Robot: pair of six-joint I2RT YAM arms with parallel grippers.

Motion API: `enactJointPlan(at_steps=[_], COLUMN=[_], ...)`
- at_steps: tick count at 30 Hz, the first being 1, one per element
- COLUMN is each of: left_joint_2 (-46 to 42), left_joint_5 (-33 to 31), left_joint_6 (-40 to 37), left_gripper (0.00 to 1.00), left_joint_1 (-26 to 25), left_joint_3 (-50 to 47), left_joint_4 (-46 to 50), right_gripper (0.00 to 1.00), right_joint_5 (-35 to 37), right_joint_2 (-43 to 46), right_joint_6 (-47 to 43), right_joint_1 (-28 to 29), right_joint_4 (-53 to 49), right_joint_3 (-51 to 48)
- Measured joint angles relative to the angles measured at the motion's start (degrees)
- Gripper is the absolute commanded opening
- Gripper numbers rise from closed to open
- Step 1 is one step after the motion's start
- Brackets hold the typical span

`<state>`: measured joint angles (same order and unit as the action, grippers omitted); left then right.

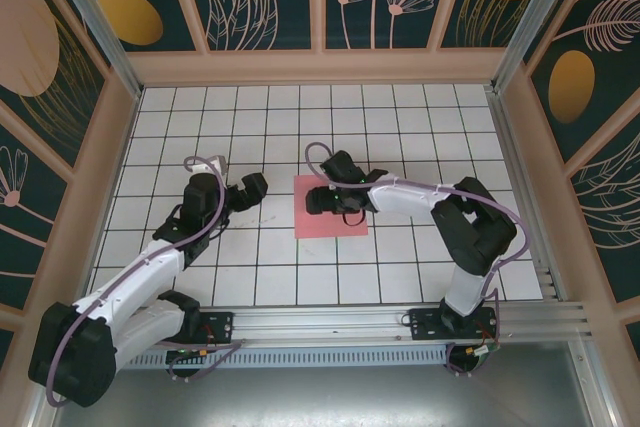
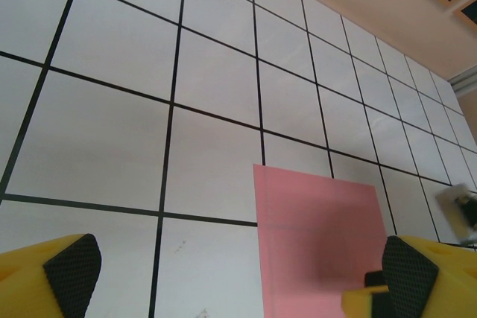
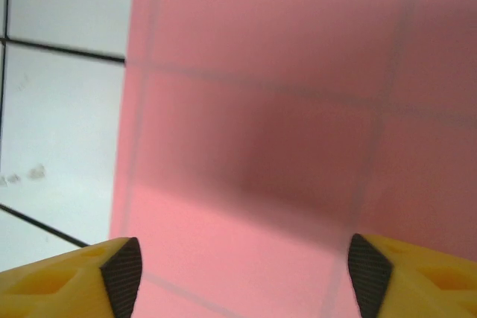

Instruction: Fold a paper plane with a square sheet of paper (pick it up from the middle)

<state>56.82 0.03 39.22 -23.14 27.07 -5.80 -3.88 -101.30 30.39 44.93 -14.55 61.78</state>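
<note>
On the desk (image 1: 400, 267), flat: square sheet of paper (image 1: 335, 224). Over its left half: right fingers (image 1: 318, 199), parted, empty. Beside sheet: left fingers (image 1: 248, 189), wide apart, empty.

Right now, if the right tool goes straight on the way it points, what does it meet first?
Most likely the square sheet of paper, flat on the table: it lies dead ahead of the open right tool. Nothing else in between, though depth is unclear.

White grid-tiled table (image 1: 400, 267) bears one square sheet of paper (image 1: 340, 225), lying flat directly beneath the right gripper (image 1: 314, 200).
</note>
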Motion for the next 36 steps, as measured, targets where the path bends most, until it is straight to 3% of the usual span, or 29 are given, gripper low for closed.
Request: enactJointPlan(at_steps=[4, 7, 20, 36], left_joint_2=[1.9, 3.7, 4.2, 3.0], left_joint_5=[-0.3, -0.3, 1.6, 3.2], left_joint_6=[0.2, 0.5, 0.0, -0.7], left_gripper=[0.99, 0.99, 0.99, 0.99], left_joint_1=[0.0, 0.0, 0.0, 0.0], left_joint_3=[1.0, 1.9, 3.1, 1.6], left_joint_4=[0.0, 0.1, -0.3, -1.4], right_gripper=[0.89, 0.99, 0.99, 0.99], right_joint_5=[6.7, 10.6, 12.4, 12.9], right_joint_2=[-0.4, -2.6, -13.8, -14.6], right_joint_6=[5.2, 8.5, 10.4, 5.9], right_joint_1=[0.6, 0.8, 1.3, 2.9], right_joint_4=[-6.5, -10.4, -17.5, -20.4], right_joint_3=[7.0, 11.8, 17.6, 21.5])
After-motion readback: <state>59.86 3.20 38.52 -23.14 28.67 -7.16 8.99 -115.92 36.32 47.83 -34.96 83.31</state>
